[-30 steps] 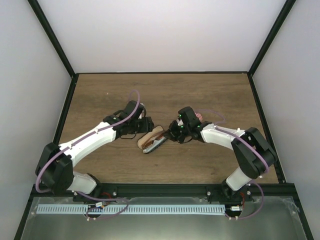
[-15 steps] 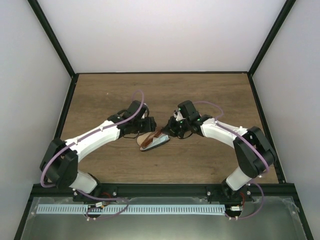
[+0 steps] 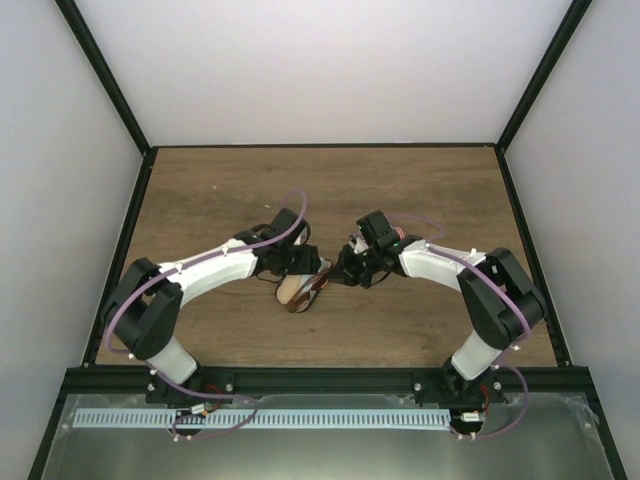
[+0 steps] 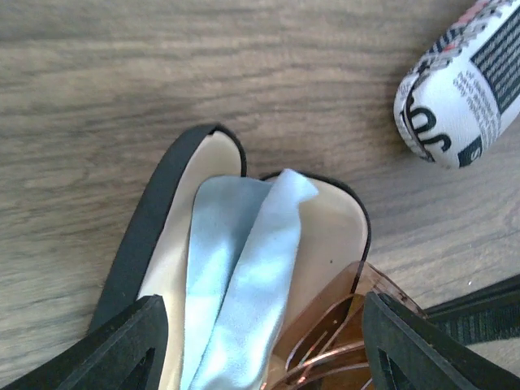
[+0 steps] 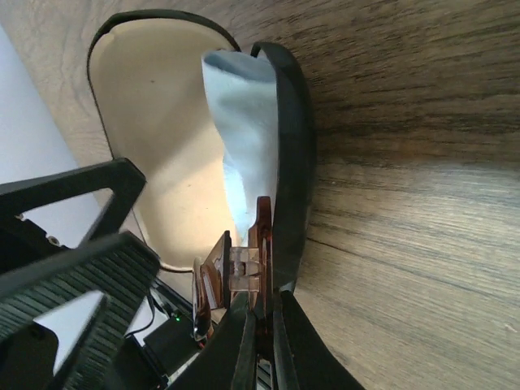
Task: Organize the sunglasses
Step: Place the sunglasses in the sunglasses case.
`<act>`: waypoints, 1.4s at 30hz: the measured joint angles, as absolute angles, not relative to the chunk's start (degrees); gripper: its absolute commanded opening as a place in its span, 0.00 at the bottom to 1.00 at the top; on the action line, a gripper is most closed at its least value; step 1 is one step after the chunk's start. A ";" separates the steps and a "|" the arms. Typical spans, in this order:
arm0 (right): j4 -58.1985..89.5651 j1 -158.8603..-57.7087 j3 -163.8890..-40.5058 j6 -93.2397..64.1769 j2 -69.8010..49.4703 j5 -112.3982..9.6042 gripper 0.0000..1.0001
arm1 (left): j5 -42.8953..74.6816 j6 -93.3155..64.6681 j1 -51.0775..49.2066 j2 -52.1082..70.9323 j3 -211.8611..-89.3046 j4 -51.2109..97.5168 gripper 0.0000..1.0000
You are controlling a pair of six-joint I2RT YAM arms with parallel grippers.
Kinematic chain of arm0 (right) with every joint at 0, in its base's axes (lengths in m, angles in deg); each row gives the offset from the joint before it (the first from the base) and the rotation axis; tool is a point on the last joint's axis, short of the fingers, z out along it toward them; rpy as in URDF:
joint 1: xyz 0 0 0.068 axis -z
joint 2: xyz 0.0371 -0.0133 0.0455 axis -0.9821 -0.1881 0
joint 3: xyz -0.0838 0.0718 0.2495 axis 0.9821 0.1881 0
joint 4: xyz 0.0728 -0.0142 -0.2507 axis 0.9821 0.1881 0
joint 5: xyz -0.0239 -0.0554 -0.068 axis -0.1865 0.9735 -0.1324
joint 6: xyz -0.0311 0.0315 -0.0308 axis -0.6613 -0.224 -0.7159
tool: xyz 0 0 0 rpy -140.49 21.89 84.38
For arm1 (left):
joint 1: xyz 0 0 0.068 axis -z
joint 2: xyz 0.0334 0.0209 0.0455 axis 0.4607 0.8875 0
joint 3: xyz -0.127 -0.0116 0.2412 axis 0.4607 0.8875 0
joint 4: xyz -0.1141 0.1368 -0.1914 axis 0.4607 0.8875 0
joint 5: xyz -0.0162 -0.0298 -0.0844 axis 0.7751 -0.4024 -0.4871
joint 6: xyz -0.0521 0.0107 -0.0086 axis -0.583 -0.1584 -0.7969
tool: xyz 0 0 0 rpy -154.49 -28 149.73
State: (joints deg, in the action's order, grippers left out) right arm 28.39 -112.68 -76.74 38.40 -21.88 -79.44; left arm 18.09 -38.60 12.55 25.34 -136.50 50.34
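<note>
Step in hand: insertion. Your right gripper (image 5: 258, 313) pinches the sunglasses (image 5: 213, 280), partly inside the open case (image 5: 292, 122) beside the cloth (image 4: 236, 268). Your left gripper (image 4: 262, 302) is open over the case. Next: seat them fully, then release.

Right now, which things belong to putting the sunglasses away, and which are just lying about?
In the job: sunglasses, pinched by the right gripper; open case; blue cloth inside it.
Lying about: striped case, off to the side.
</note>
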 measured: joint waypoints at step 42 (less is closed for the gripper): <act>44.91 -110.36 -95.03 12.37 -34.49 -82.50 0.13 | 20.08 -37.09 14.93 26.76 -140.30 51.47 0.60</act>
State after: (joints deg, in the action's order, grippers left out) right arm 44.91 -110.36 -95.03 12.37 -34.49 -82.50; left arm 20.08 -37.09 14.93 26.76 -140.30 51.47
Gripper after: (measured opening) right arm 0.058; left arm 0.645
